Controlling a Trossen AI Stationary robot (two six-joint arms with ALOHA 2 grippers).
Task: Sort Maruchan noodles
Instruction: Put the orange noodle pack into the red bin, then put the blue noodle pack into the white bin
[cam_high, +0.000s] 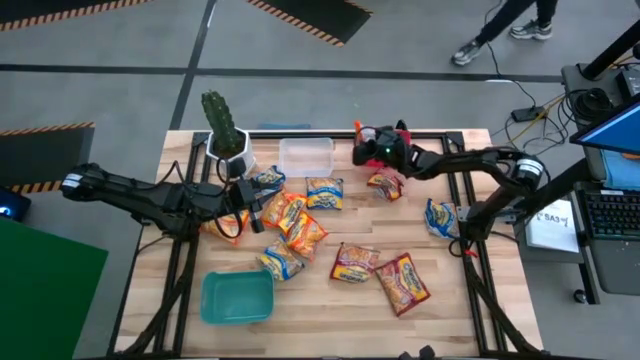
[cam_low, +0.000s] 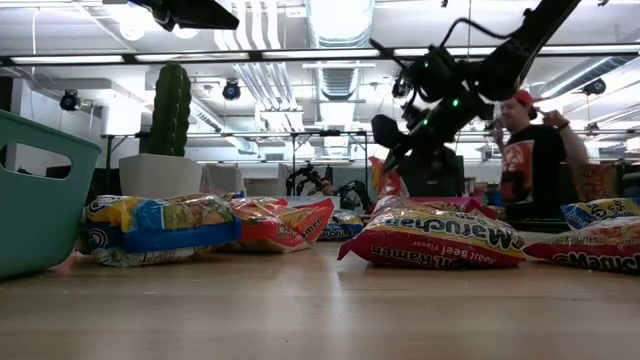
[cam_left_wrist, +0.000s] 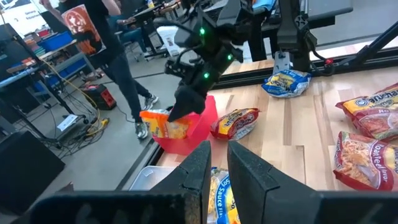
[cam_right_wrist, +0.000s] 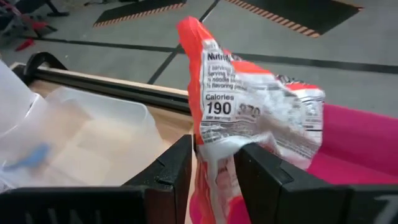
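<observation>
Several Maruchan noodle packets (cam_high: 345, 262) lie flat across the middle of the wooden table (cam_high: 450, 310). My right gripper (cam_high: 372, 152) is at the far edge, above the red bin (cam_high: 392, 132). It is shut on an orange-red packet (cam_right_wrist: 249, 106) whose printed back faces the wrist camera. My left gripper (cam_left_wrist: 216, 163) hangs high over the packets at the table's left (cam_high: 285, 215), its fingers nearly together with nothing between them. My right gripper pinches the orange-red packet between its two fingers at a crinkled edge (cam_right_wrist: 214, 155). The fingers slant down from the table's right side. The packet (cam_left_wrist: 163, 122) is clear of the table, over the red bin (cam_left_wrist: 196, 127); whether it touches the bin I cannot tell.
A clear bin (cam_high: 305, 155) stands at the far middle beside a potted cactus (cam_high: 222, 125). A teal bin (cam_high: 237, 297) sits at the near left. Black frame rails (cam_high: 465, 215) run along the table's sides. A person (cam_low: 525, 150) stands beyond the far edge.
</observation>
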